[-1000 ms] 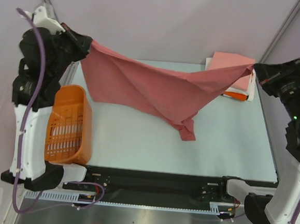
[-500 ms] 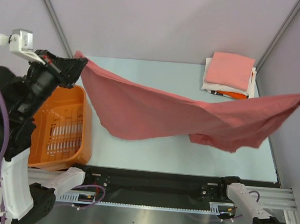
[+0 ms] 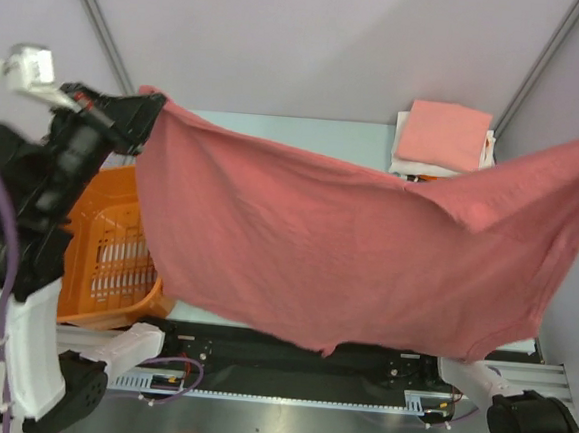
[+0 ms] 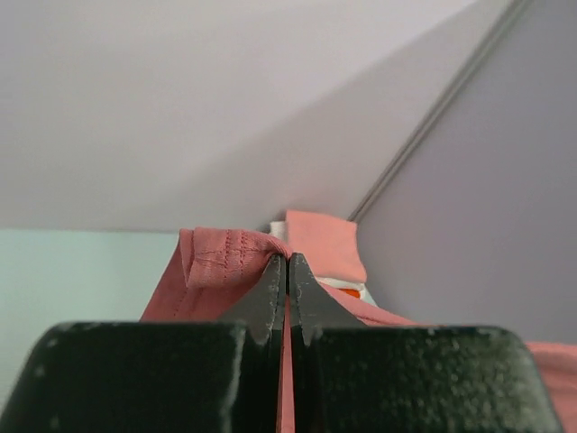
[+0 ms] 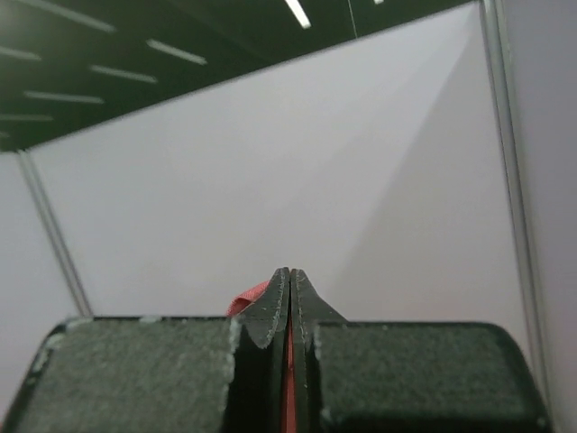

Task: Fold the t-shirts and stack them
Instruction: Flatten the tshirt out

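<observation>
- Dusty-red cotton fills the scene: the t-shirt (image 3: pixel 347 251) hangs spread like a sheet above nearly the whole worktop (image 3: pixel 306 130). Its lower hem dangles over the near edge, and I can't see it lying flat anywhere.
- The left gripper (image 4: pixel 288 275) is pinched fully closed on a stitched hem corner. The right gripper (image 5: pixel 290 281) is clamped just as tight, with a sliver of red cloth between its fingers.
- To lay it out well, I'd hold the top edge taut and level. The hanging hem should touch down first in the middle of the worktop, and both corners should then come down together so no creases get trapped.
- The cloth should stay clear of the folded stack of t-shirts (image 3: pixel 444 138) in the far right corner and the orange basket (image 3: pixel 126 254) at the left edge.
- The left arm is raised high over the left edge, above the basket, with its gripper pointing across towards the right.
- The right arm's upper part is out of the overhead view. Its wrist camera sees only wall and ceiling, so I judge it lifted and tilted upward.
</observation>
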